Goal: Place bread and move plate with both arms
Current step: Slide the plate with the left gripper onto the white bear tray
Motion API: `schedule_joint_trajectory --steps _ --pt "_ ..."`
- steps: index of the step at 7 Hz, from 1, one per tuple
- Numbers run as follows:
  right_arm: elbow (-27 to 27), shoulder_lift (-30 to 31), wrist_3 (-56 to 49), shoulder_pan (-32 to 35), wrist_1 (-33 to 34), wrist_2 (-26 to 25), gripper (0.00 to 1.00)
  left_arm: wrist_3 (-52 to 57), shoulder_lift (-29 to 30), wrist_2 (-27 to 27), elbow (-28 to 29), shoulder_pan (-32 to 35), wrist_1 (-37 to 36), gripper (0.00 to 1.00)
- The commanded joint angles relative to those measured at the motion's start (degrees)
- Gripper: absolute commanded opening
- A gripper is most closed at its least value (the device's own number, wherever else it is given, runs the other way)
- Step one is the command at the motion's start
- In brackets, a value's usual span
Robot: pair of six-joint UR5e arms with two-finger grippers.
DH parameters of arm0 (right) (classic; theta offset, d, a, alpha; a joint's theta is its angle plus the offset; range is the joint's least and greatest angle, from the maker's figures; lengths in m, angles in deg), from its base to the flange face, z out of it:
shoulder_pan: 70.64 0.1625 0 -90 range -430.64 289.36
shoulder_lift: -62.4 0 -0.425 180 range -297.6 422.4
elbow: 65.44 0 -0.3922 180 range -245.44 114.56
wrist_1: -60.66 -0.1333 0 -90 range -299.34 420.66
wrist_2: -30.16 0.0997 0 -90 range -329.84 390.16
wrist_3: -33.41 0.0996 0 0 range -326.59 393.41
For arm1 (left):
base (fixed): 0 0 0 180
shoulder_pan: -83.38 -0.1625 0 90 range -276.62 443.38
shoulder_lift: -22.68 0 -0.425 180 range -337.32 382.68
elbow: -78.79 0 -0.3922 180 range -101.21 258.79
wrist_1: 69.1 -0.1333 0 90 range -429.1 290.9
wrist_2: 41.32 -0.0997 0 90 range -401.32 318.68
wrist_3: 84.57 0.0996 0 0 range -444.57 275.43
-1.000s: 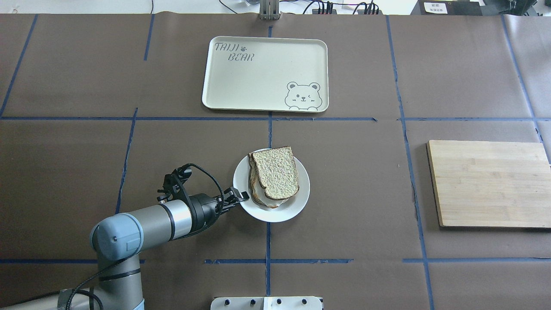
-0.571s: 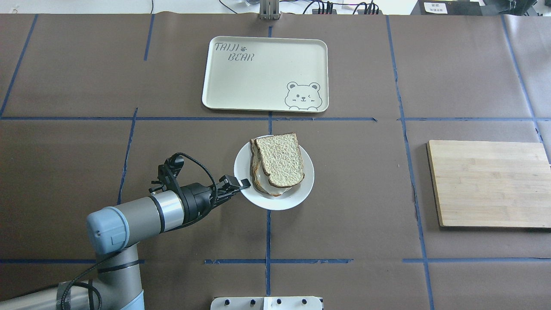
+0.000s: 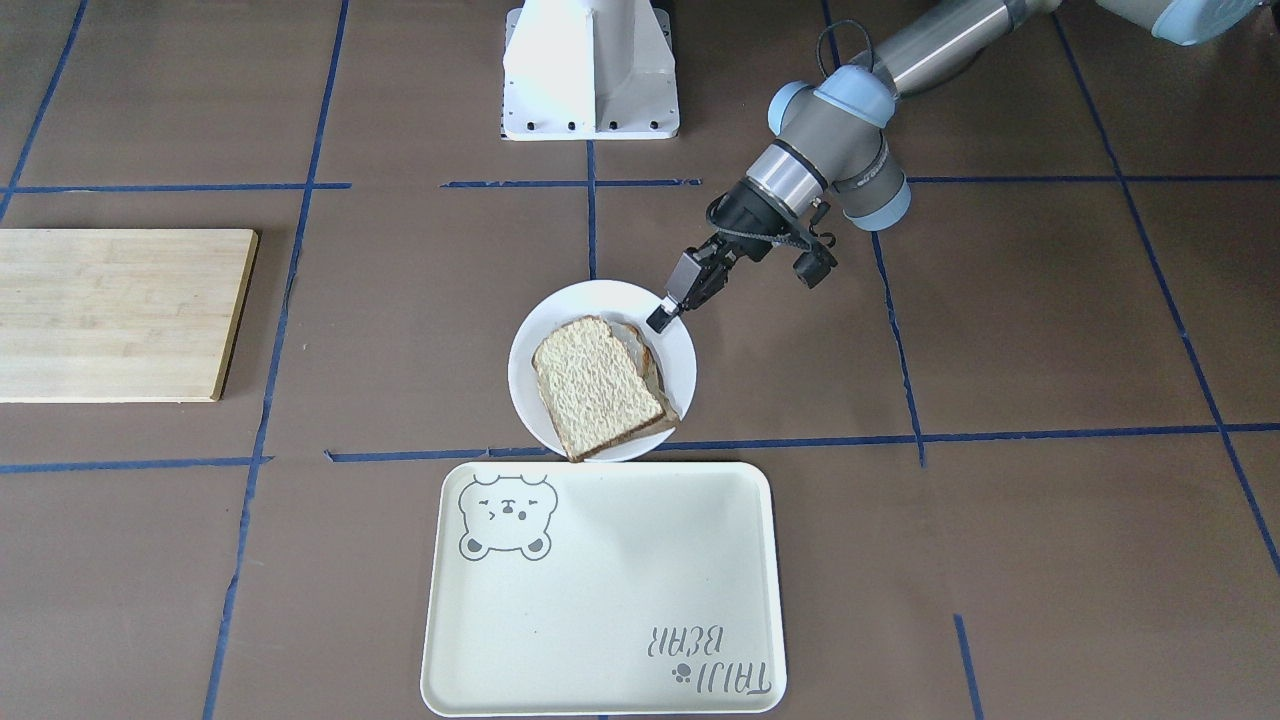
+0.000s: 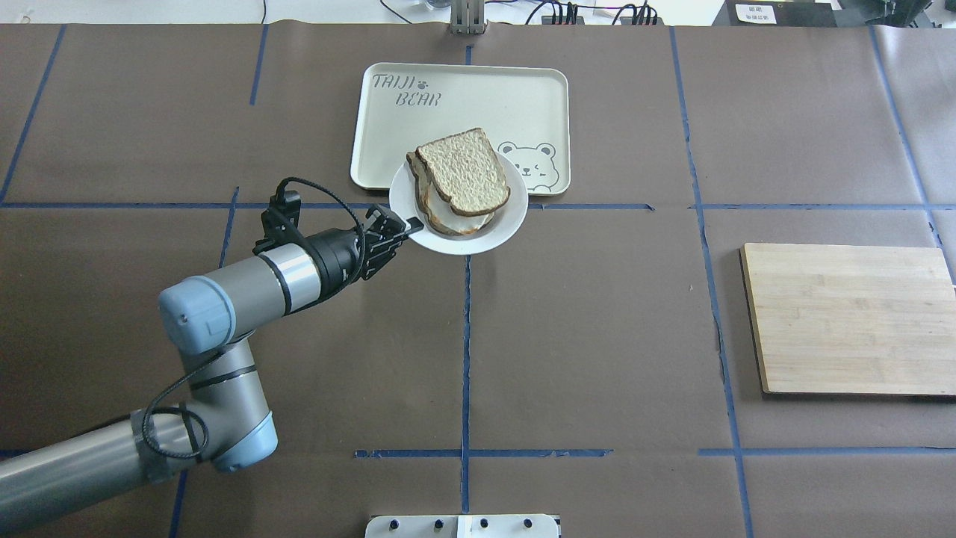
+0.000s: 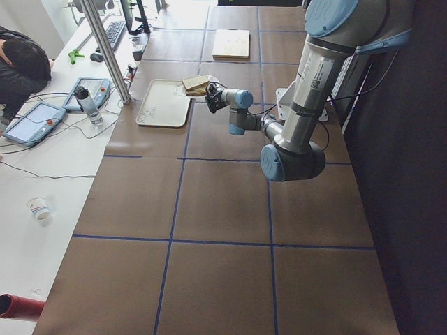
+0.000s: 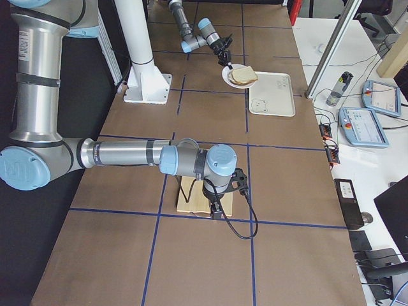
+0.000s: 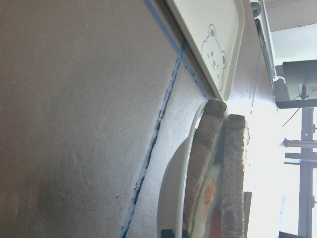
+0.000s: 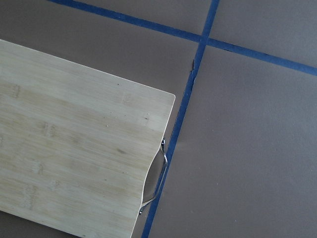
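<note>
My left gripper [image 4: 412, 223] clamps the near-left rim of the plate [image 4: 489, 240], which overlaps the near edge of the tray [image 4: 388, 127], with the bread [image 4: 463, 172] stacked on it. I should carry it level and slowly so nothing slides. Far right, my right gripper [image 6: 215, 209] hangs over the cutting board [image 4: 844, 317]; whether it is clenched, I cannot tell.

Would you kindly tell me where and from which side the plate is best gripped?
Probably take the plate by its bare rim on the robot's left side, coming in low and sideways, one finger above, one below. The bread covers the middle and the far edge, leaving that rim free; the left gripper pinches there.
</note>
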Motion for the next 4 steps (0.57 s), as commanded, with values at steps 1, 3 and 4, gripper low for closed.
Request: schedule_joint_trajectory --steps 1,3,4 --pt "0.0 0.0 0.0 0.0 0.0 0.0 1.00 -4.7 9.5 0.0 14.0 5.7 0.3 0.04" --pt "0.0 0.0 0.0 0.0 0.0 0.0 1.00 -4.9 16.5 -0.8 27.5 6.6 2.1 0.06" --pt "0.0 0.0 0.0 0.0 0.0 0.0 1.00 -4.9 20.1 -1.1 32.4 6.6 3.0 0.09"
